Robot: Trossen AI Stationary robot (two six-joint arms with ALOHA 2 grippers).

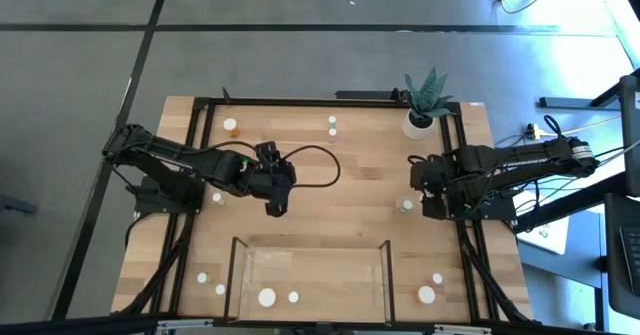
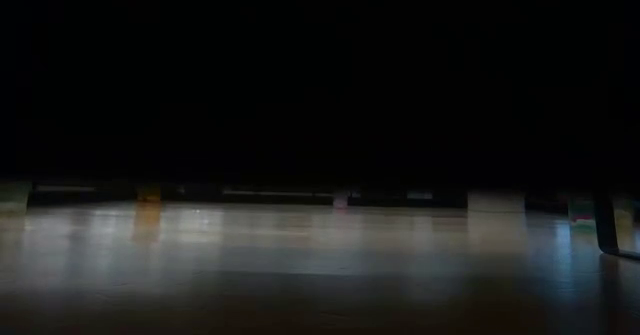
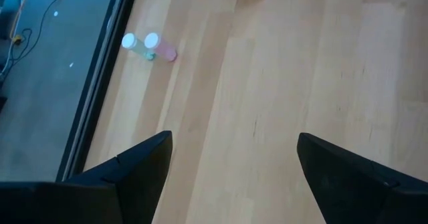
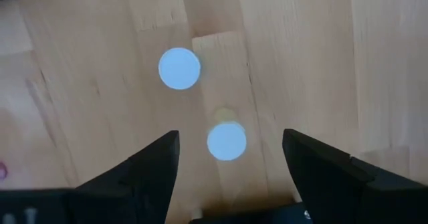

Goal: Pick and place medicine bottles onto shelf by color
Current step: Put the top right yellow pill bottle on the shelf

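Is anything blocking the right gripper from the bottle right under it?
Nothing visible does. The right gripper hangs open above a white-capped bottle, whose cap sits in the gap between the fingers. A second bottle stands farther ahead, apart from it, on bare tabletop.

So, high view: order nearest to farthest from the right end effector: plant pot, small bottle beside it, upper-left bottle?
1. Small bottle, right beside the right end effector.
2. Plant pot, right corner.
3. Upper-left bottle, across the table.
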